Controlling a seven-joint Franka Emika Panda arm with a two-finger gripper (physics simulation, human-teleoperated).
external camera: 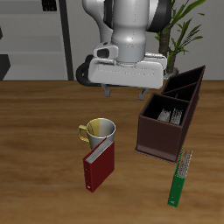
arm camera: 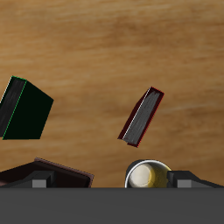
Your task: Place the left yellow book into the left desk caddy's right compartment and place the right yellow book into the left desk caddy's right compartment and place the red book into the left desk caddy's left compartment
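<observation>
The red book [external camera: 98, 164] [arm camera: 142, 115] rests on the table just in front of the mug, nearer the front edge. The desk caddy [external camera: 159, 140] is a dark brown box beside them; only a corner of it [arm camera: 48, 172] shows in the wrist view. Pale ribbed page edges of the yellow books [external camera: 168, 114] show inside one of its bins; I cannot tell which compartment. My gripper [external camera: 127, 89] hangs open and empty above the table, behind the mug and well above the red book. Its fingertips [arm camera: 186, 179] barely show in the wrist view.
A pale mug [external camera: 98, 131] [arm camera: 147, 176] with a yellow handle stands right behind the red book. A slim green book [external camera: 181, 178] [arm camera: 24, 109] lies near the front edge by the caddy. The caddy's rear compartment sits farther back, beside a plant.
</observation>
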